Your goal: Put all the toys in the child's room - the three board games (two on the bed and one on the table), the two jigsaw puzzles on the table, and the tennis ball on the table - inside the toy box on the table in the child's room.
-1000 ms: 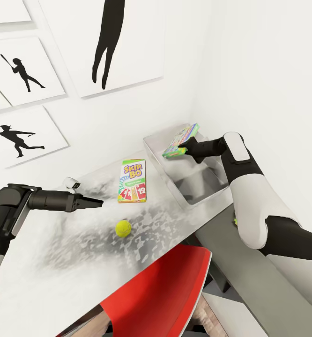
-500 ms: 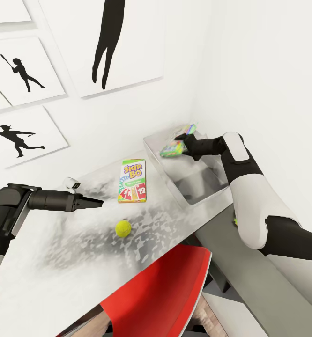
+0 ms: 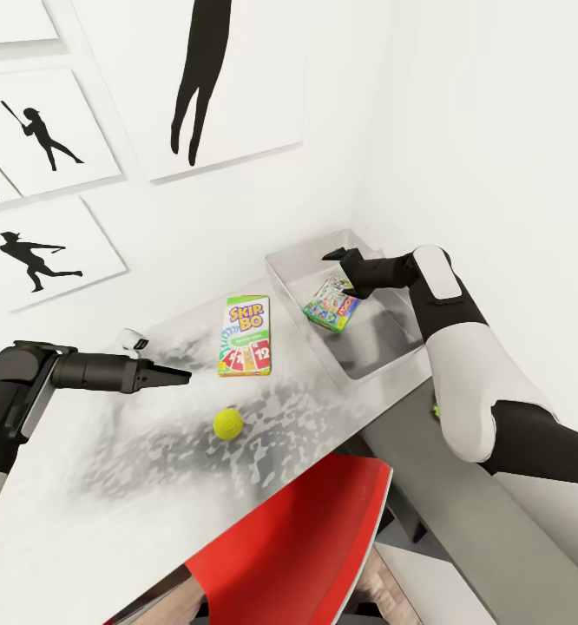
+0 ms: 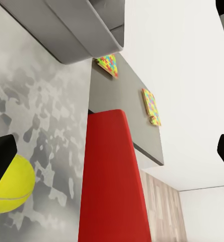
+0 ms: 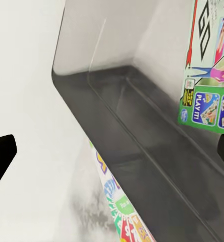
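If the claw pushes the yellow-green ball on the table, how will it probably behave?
The round yellow-green tennis ball will probably roll away, since it rests free on the smooth grey marbled tabletop. It looks light. The open left claw would likely need to close squarely around its middle.

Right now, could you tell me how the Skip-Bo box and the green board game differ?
The Skip-Bo box lies flat on the table, outside the toy box; the green board game is inside the toy box, tilted. Skip-Bo's cover has red number cards; the other has small colourful panels. Both are flat printed boxes that no gripper holds.
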